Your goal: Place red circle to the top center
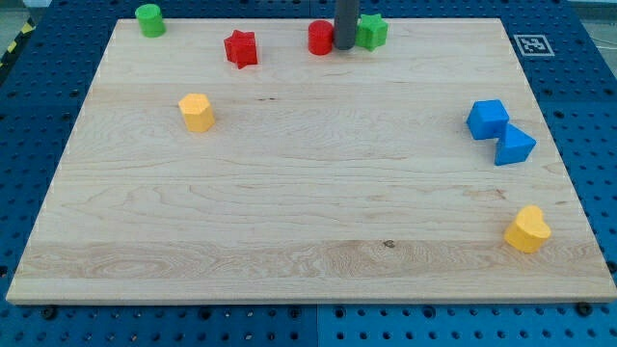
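Red circle sits at board's top edge, near centre, looks about home. My tip touches its right flank, wedged between it and green block. No claw here, bare rod only, nothing to open or close. Red star left, apart. Board edge just above: no room upward, open wood below.

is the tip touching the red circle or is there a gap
Cannot tell. In the camera view my tip overlaps the right edge of the red circle, with the green block just to its right, and no gap or contact shows plainly.
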Controlling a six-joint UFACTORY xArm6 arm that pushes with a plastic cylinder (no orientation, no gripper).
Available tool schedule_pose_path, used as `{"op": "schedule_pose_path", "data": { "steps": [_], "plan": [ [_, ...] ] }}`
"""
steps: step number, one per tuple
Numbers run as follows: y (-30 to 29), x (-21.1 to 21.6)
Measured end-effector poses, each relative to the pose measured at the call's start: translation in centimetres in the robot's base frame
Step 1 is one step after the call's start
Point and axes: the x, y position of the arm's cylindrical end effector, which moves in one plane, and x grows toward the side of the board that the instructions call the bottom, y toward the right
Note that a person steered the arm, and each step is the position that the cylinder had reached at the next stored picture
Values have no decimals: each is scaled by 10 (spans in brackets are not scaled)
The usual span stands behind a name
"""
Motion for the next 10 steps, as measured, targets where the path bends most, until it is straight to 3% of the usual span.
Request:
{"op": "schedule_pose_path", "data": {
  "steps": [6, 8, 10],
  "plan": [
    [-61, 8],
    [-62, -3],
    [-44, 21]
  ]
}}
